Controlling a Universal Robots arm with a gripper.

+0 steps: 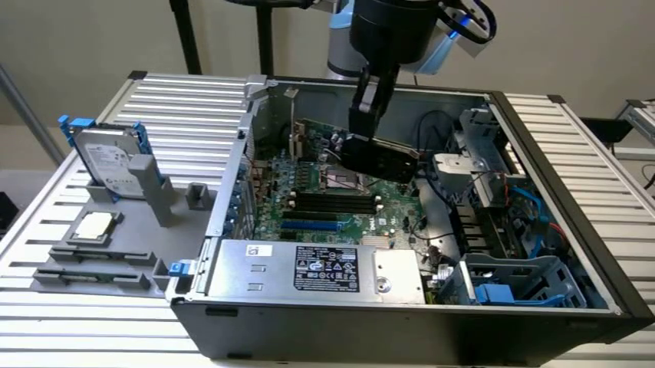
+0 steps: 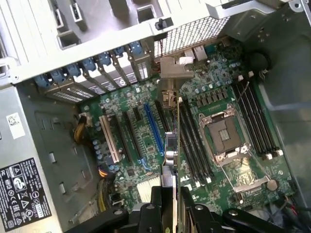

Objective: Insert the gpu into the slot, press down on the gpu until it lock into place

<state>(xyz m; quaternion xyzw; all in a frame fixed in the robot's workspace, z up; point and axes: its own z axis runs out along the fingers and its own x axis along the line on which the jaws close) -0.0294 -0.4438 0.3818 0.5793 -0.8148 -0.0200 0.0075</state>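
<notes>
**A:** While the gripper (image 1: 366, 132) is clamping the gpu (image 1: 381, 159) by its upper edge, we are seeing the card hanging above the motherboard (image 1: 399, 201), clear of it and seated in nothing.

**B:** We are reading the same from the wrist view. The fingers (image 2: 154, 204) are pinching the gpu (image 2: 171, 145) edge-on, and the blue slot (image 2: 154, 127) is lying just beside that edge, not in line with it.

**A:** So we are judging alignment to be the whole matter here. The card's long edge is needing to run parallel with the slot (image 1: 309, 226) and directly over it. Its metal bracket (image 2: 171, 68) is needing to meet the rear slats (image 2: 97, 73) squarely.

**B:** We are also thinking the descent is calling for a level card. A tilted one is risking catching one end first and skidding toward the black memory strips (image 2: 192, 145).

**A:** As for room, we are finding it tight. The power-supply box (image 1: 317, 268) is bounding the slot on the near side in the exterior view, and the case wall (image 1: 245, 153) is standing on that view's left.

**B:** Toward the exterior view's right, we are noting loose cables (image 1: 440, 126) and a drive cage (image 1: 511, 280), both well apart from the slot. Straight above the board the case is lying open, and we are judging that the freest way in.
</notes>
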